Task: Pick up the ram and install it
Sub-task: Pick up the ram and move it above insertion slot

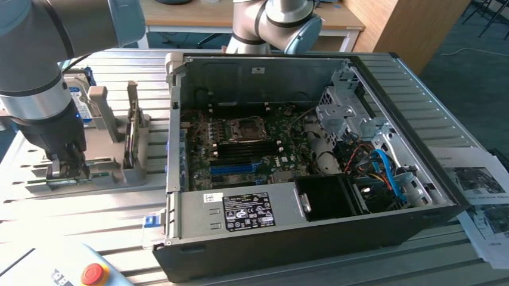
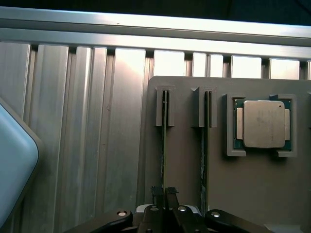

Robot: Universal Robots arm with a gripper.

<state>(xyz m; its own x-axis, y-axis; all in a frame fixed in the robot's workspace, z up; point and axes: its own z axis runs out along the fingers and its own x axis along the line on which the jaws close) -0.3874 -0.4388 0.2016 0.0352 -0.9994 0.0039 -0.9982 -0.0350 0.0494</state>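
Down at the exterior view's left, the arm has its gripper (image 2: 164, 194) right at the grey holder (image 2: 187, 145) on the slatted table (image 1: 445, 89). The jaws are drawn in narrow, one on each side of the ram (image 2: 164, 141), and they look pinched on its thin edge. The ram stands on edge in its slot in the holder, not lifted out. A second stick (image 2: 205, 145) stands in the slot just beside it, and a processor (image 2: 265, 124) lies flat in its own recess further along. The open computer case (image 1: 238, 77) sits well apart, towards the exterior view's right, with the dark memory slots (image 1: 235, 168) showing on the board inside.

The danger, as I read it, is in that narrow slot. If the pull is not straight along the guides, the board can bind against them and slide in the jaws, or drag the whole holder up with it. The hold also looks to be near the middle of the stick, so either free end could tip or swing. And with the neighbouring stick so near, a sideways drift could knock it.
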